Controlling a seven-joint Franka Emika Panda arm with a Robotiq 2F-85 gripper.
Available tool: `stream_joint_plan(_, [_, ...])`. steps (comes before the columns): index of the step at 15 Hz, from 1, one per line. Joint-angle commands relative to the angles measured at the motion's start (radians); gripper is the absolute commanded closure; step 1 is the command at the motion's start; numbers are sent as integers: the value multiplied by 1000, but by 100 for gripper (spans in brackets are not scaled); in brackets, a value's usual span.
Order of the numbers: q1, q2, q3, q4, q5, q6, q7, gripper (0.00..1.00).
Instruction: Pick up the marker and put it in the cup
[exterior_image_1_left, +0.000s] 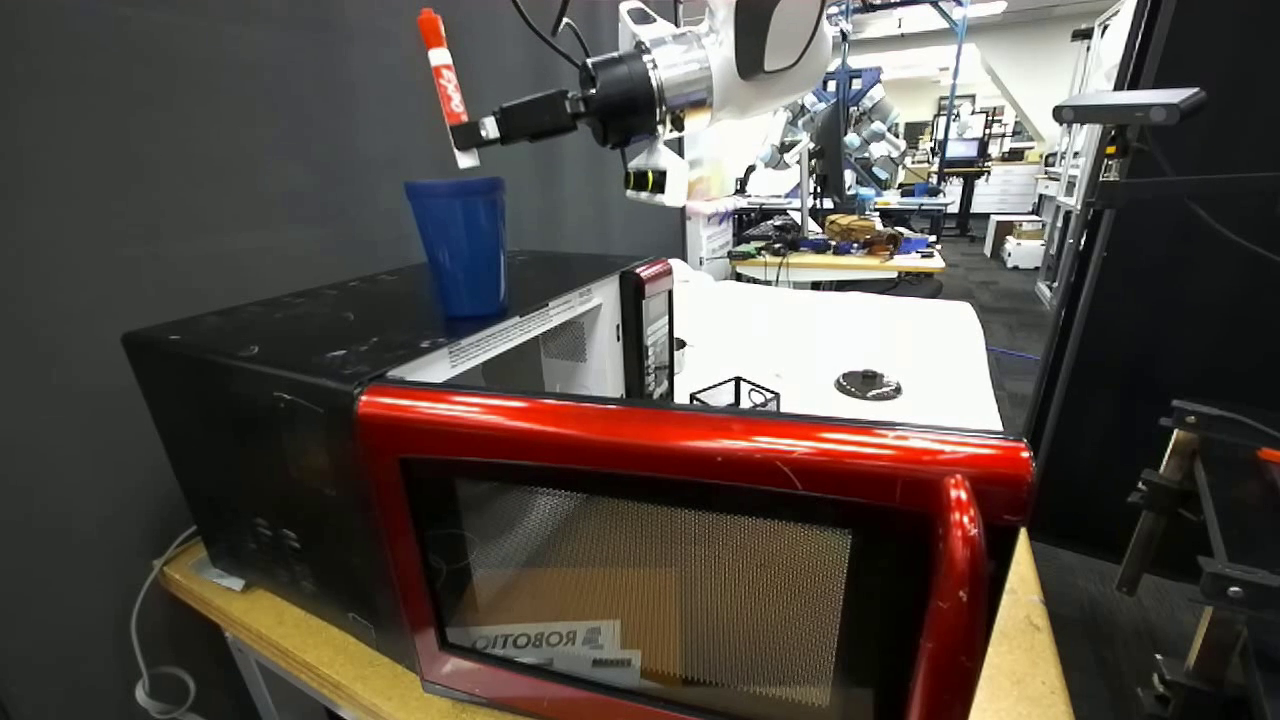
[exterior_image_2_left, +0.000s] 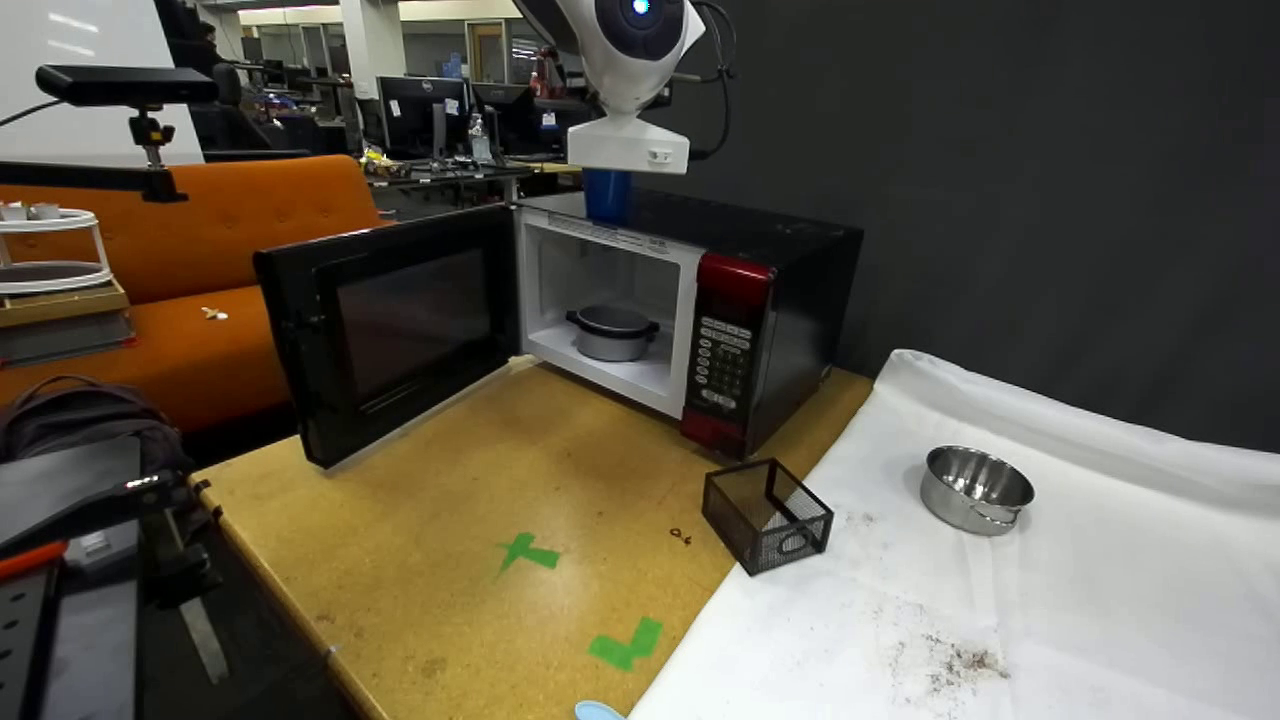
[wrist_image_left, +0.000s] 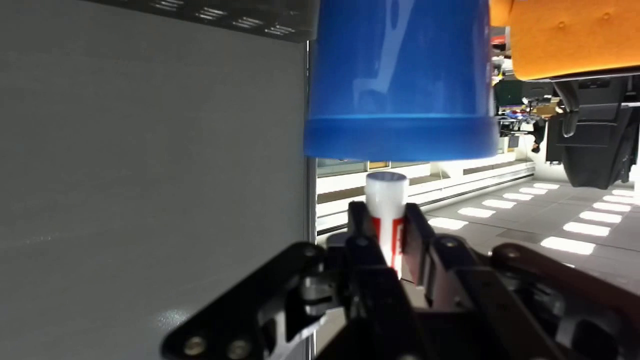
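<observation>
In an exterior view, the gripper (exterior_image_1_left: 466, 135) is clamped about one marker (exterior_image_1_left: 448, 85), pinching it near the lower, white end; the red cap points up and the marker leans a little; its white end hangs just above the rim of one cup (exterior_image_1_left: 463, 245), a gap between them; the cup stands upright on one microwave (exterior_image_1_left: 270, 315), whose red-framed door (exterior_image_1_left: 700, 410) is open; one dark lid (exterior_image_1_left: 868, 385) lies on a white cloth (exterior_image_1_left: 830, 320).

In an exterior view, the arm (exterior_image_2_left: 628, 90) hides the gripper, the marker and the upper part of the cup; one pot (exterior_image_2_left: 612, 346) sits in the microwave; the table (exterior_image_2_left: 440, 530) bears one wire basket (exterior_image_2_left: 732, 525) at the cloth's edge, one metal bowl (exterior_image_2_left: 960, 510) on the cloth and two green tape marks (exterior_image_2_left: 625, 650).

In the wrist view, the gripper's two fingers (wrist_image_left: 421, 237) press the marker from both sides, parted only by its thickness; the white end pokes past the fingertips; the cup fills the top of this view, rim downward, with a strip of background between rim and marker.
</observation>
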Motion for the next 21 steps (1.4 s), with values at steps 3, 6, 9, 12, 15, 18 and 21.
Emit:
stream_joint_plan(3, [10, -29, 2, -56, 9, 3, 5, 56])
stream_joint_plan(6, [10, -27, 0, -60, 15, 3, -5, 43])
stream_joint_plan(9, [10, -26, 0, -57, 15, 2, -4, 22])
stream_joint_plan(12, [11, -28, 1, -55, 15, 3, -2, 2])
stream_joint_plan(15, [13, -45, 0, -52, -3, 10, 25, 0])
stream_joint_plan(18, [21, -91, -6, -46, -61, 43, 95, 0])
stream_joint_plan(21, [35, -150, -14, -43, -228, 148, 227, 0])
